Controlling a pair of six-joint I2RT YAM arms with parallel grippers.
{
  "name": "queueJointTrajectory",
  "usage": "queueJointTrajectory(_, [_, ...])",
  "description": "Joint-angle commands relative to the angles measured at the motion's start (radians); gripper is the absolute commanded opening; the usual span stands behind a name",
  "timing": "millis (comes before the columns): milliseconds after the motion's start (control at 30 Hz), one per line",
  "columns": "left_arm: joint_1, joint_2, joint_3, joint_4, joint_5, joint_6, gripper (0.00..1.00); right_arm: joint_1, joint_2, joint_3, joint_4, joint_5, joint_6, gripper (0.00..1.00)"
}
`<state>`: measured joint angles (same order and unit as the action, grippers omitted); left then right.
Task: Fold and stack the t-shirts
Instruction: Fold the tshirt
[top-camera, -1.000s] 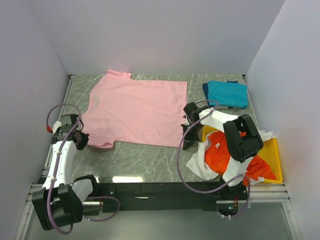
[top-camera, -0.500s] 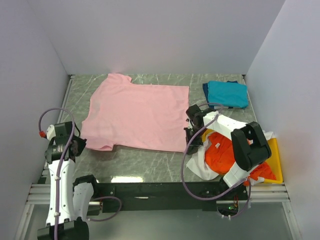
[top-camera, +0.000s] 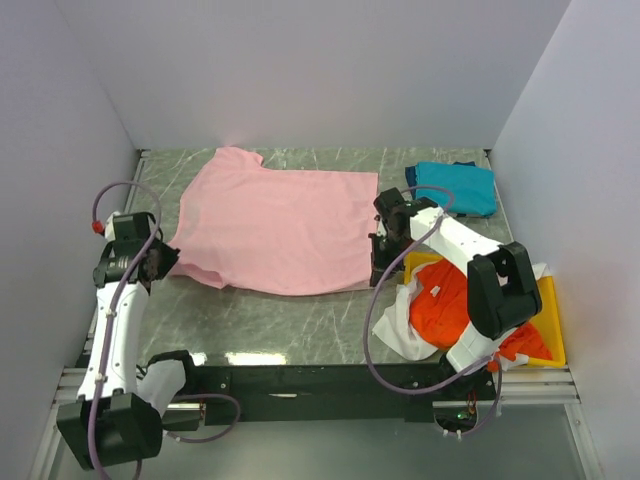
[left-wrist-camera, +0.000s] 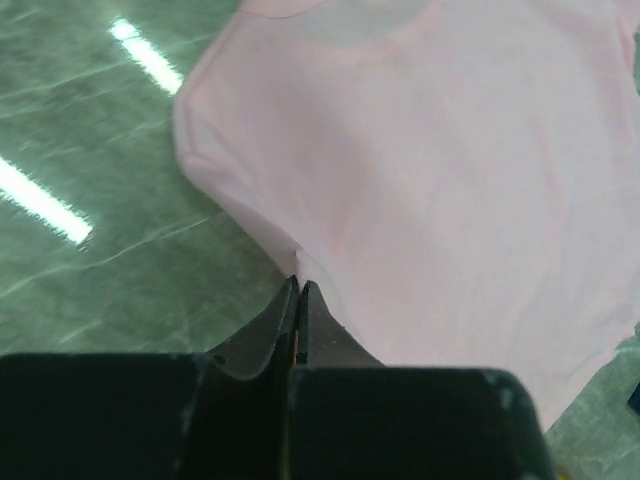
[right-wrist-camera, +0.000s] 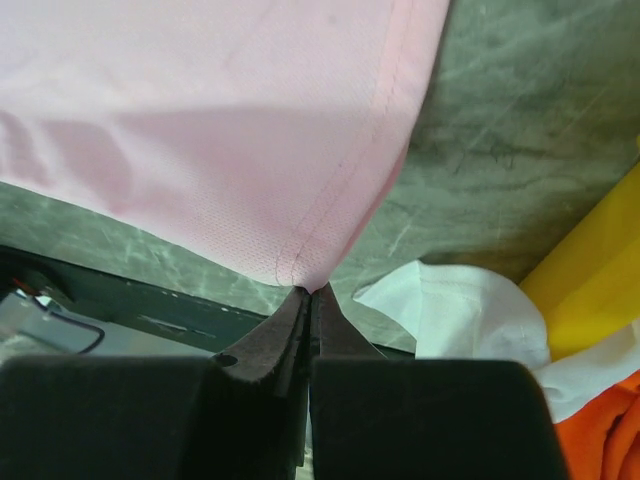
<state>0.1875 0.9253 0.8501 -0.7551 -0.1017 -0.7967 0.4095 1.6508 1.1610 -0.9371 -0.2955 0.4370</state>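
The pink t-shirt (top-camera: 275, 225) lies spread across the middle of the table (top-camera: 290, 320), collar toward the far left and hem toward the right. Most of it is flat on the green marbled top. My left gripper (left-wrist-camera: 298, 286) has its fingers pressed together on the shirt's near left edge, at the sleeve, with the cloth caught at the very tips. My right gripper (right-wrist-camera: 308, 290) is pinched tight on the near right hem corner. The stitched seam runs straight down into the fingertips there, and that corner stands a little off the table.

The teal-blue t-shirt (top-camera: 455, 187) sits folded at the far right corner of the table, well apart from the pink one.

At the near right is the yellow tray (top-camera: 548, 310). The orange-red t-shirt (top-camera: 450, 300) lies crumpled in it. The white t-shirt (top-camera: 400, 330) is bunched around the orange-red one and spills over the tray's left side onto the table, just beside my right fingers.
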Motion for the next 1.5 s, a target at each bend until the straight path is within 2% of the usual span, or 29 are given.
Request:
queueJointTrajectory(0, [-0.048,0.047,0.063,0.152,0.025,0.031,0.00,-0.017,0.036,0.068,-0.016,0.021,0.003,0.00])
queueJointTrajectory(233, [-0.118,0.199,0.144,0.255,-0.003,0.096,0.00,-0.061,0.105,0.144,-0.011,0.024,-0.009,0.00])
queueJointTrajectory(367, [-0.120,0.295,0.208,0.281,-0.015,0.146,0.00,-0.087,0.139,0.181,-0.012,0.029,-0.026,0.00])
queueJointTrajectory(833, [-0.120,0.463,0.274,0.460,0.037,0.189,0.00,-0.147,0.311,0.376,-0.023,0.027,-0.049,0.00])
queueJointTrajectory(1167, [-0.120,0.645,0.434,0.439,0.083,0.252,0.00,-0.166,0.377,0.448,-0.043,0.033,-0.058,0.00])
queueJointTrajectory(1467, [-0.120,0.722,0.495,0.415,0.082,0.257,0.00,-0.181,0.429,0.503,-0.054,0.039,-0.067,0.00])
